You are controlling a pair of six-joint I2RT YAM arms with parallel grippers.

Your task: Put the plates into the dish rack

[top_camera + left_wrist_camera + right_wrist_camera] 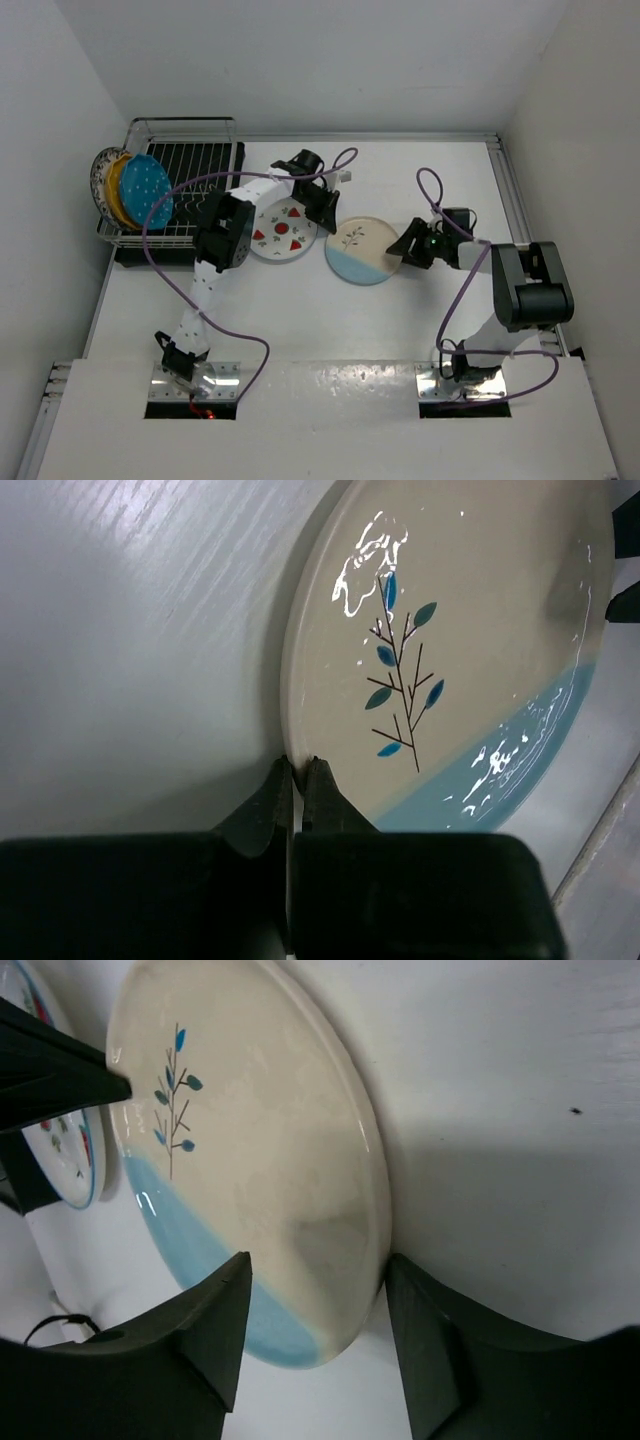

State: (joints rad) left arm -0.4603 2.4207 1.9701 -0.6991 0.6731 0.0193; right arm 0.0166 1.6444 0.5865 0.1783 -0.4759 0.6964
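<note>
On the white surface (pixel 300 330), the right end effector (pixel 318 1265), spread wide, straddles the right rim of the cream-and-light-blue sprigged round plate (pixel 358 250); the left end effector (pixel 297 780) (clenched) pinches its left rim. A shallow pinch risks slippage.

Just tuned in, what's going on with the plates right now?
The white floral plate, yellow plate and teal plate stand in the dish rack. The strawberry plate and the sprig plate are out on the table. Both arms are at the sprig plate: the left gripper, fingers shut, is at its rim, and the right gripper is open, straddling the opposite rim.
</note>
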